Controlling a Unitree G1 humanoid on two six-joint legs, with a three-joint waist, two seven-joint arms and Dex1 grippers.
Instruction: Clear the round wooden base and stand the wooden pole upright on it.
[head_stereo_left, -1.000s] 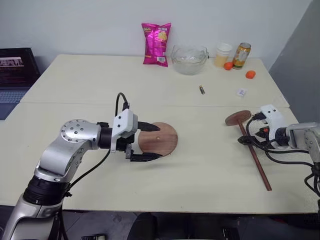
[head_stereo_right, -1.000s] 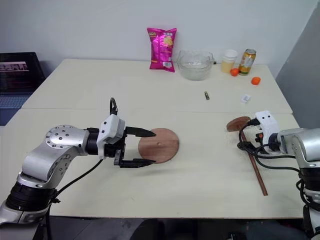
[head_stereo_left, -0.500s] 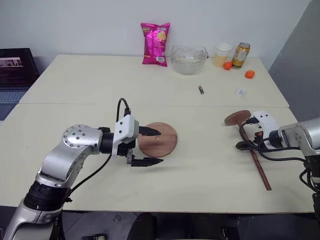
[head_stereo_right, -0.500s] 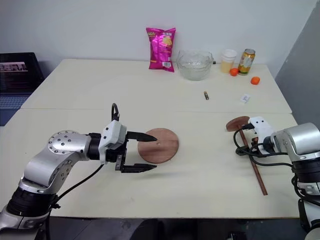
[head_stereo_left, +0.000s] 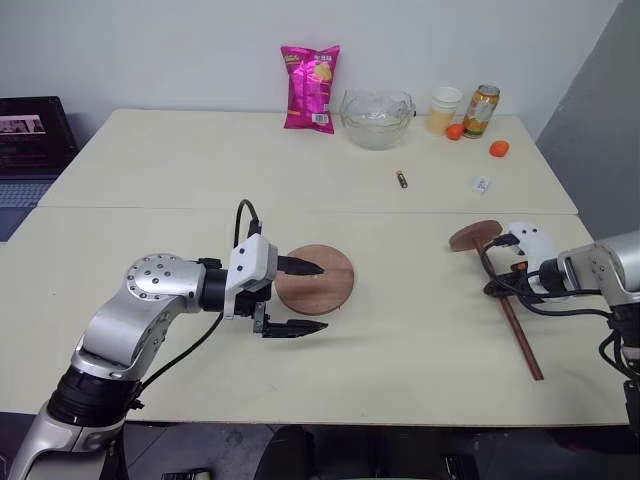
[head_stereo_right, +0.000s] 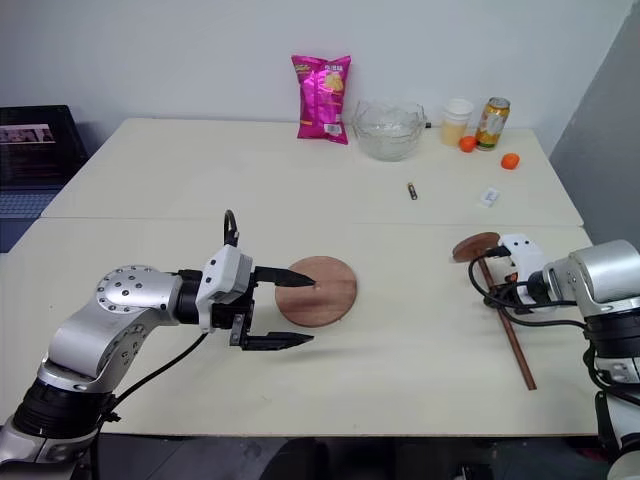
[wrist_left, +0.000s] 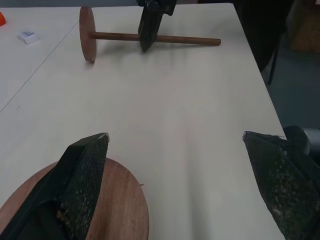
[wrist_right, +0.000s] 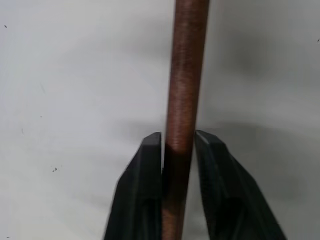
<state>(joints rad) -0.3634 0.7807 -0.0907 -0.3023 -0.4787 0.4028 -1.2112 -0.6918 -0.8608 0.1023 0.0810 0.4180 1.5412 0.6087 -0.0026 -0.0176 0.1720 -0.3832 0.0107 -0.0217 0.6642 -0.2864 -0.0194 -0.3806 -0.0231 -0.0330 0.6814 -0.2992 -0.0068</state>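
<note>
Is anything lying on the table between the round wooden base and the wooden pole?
No. In the left eye view the tabletop between the round wooden base and the wooden pole is bare; the left wrist view shows the same empty stretch.
</note>
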